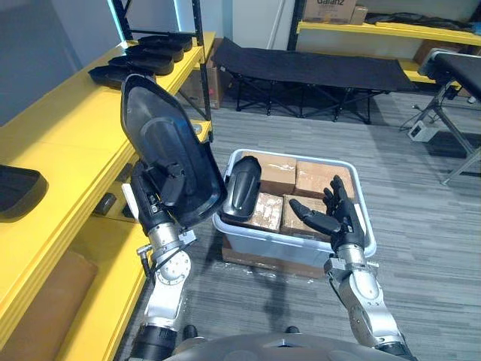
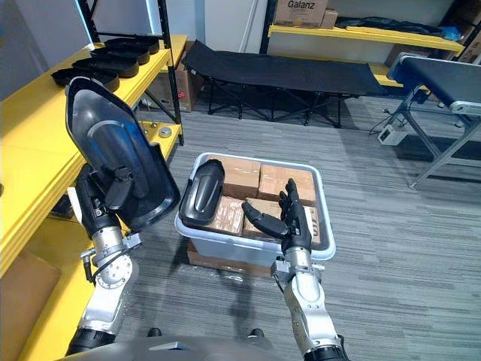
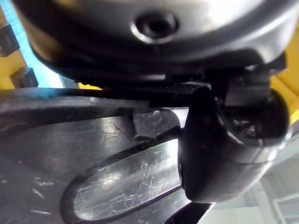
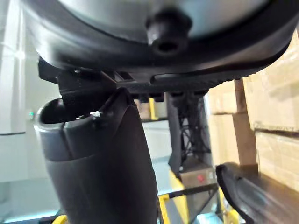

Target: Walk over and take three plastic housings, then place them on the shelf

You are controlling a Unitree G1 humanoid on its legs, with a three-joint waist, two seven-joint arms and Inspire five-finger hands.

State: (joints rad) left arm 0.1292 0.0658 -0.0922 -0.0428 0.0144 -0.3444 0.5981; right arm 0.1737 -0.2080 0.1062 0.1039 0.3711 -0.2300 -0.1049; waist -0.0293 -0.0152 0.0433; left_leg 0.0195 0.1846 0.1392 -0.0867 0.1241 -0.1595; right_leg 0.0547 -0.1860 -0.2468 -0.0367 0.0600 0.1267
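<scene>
Start nearest, at the left hand (image 1: 154,199): fingers and thumb curled onto the lower part of the held housing (image 1: 169,139), a big black shell standing nearly upright, broad face toward the head camera, raised beside the yellow shelf (image 1: 68,131). Judge this as the carry toward placing. Hold that pinch firm against the likely tipping of so tall a shell gripped so low. Turn the wrist to lay the shell flat before letting go. Lower it onto bare yellow board, not onto the lone housing (image 1: 16,188) lying on the shelf's near end. Mind the shelf's edge with the shell's lower rim while swinging left.

Next out, see the right hand (image 1: 340,214): fingers straight and spread, holding nothing, hovering over the cardboard boxes (image 1: 316,179) in the pale tub (image 1: 263,244). Leave it clear of the leaning housing (image 1: 242,189), propped inside the tub's left side, apart from both hands, and likely the next pick.

Farther along the shelf, take the row of housings (image 1: 143,56) as the pattern: flat, side by side. Beyond, ignore the folding cot (image 1: 316,71).
</scene>
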